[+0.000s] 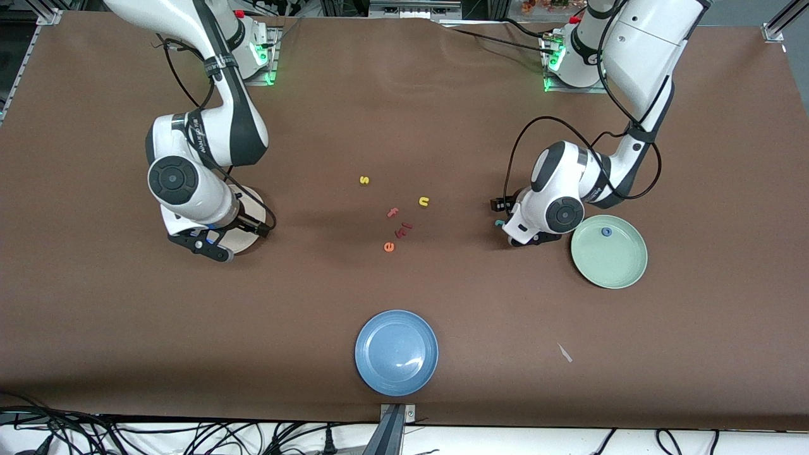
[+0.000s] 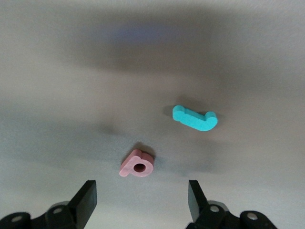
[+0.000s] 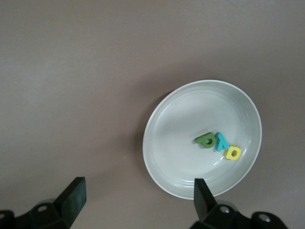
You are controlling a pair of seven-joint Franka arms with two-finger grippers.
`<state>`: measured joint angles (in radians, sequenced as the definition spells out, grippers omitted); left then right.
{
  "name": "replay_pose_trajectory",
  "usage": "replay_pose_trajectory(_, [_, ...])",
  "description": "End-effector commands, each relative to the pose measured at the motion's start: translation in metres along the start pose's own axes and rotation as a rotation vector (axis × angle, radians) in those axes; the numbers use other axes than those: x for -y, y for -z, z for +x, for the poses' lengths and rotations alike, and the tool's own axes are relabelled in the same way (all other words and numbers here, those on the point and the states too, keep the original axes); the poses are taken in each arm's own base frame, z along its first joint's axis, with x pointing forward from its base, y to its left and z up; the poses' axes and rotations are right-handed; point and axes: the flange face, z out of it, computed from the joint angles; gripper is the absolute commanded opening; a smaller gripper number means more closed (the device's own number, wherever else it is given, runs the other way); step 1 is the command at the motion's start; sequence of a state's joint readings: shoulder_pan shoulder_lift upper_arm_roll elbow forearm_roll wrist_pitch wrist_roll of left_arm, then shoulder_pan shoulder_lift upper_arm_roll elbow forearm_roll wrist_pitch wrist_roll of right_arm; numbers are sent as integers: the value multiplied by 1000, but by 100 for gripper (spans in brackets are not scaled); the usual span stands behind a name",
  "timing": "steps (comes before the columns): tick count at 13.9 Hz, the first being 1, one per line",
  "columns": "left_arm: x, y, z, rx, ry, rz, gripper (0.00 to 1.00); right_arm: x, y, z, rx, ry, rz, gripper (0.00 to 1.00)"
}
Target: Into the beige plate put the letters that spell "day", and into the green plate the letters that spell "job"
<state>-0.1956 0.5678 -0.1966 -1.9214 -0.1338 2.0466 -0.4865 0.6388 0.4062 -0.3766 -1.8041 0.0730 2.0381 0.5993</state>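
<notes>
On a matte brown table, the open, empty left gripper (image 2: 140, 202) hangs over a foam pink "b" (image 2: 137, 163) and teal hooked "j" (image 2: 194, 118) beside the smooth mint-green plate (image 1: 622, 268), which holds a blue "o" (image 1: 606, 232). The right gripper (image 3: 136, 202), open and empty, hovers by the round beige plate (image 3: 164, 143) holding green "d" (image 3: 206, 140), teal "y" (image 3: 221, 141), yellow "a" (image 3: 233, 152).

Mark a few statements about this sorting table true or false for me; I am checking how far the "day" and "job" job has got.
1. The green, teal and yellow letters lie in the beige plate. True.
2. The pink "b" sits in the green plate. False: it lies on the table under the left gripper, beside the teal "j".
3. The green plate holds a blue "o". True.
4. The blue plate holds the orange "e". False: that letter lies on the table.
5. The right gripper grips a letter. False: its jaws stand open over the beige plate.
</notes>
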Motion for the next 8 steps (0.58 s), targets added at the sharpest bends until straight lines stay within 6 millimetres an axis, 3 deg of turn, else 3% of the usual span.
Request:
replay_pose_trajectory(1, [1, -7, -7, -45, -30, -4, 85, 1, 29, -9, 42, 67, 4, 100])
replay_pose_trajectory(8, [-2, -10, -4, -76, -73, 23, 61, -23, 91, -22, 108, 279, 51, 100])
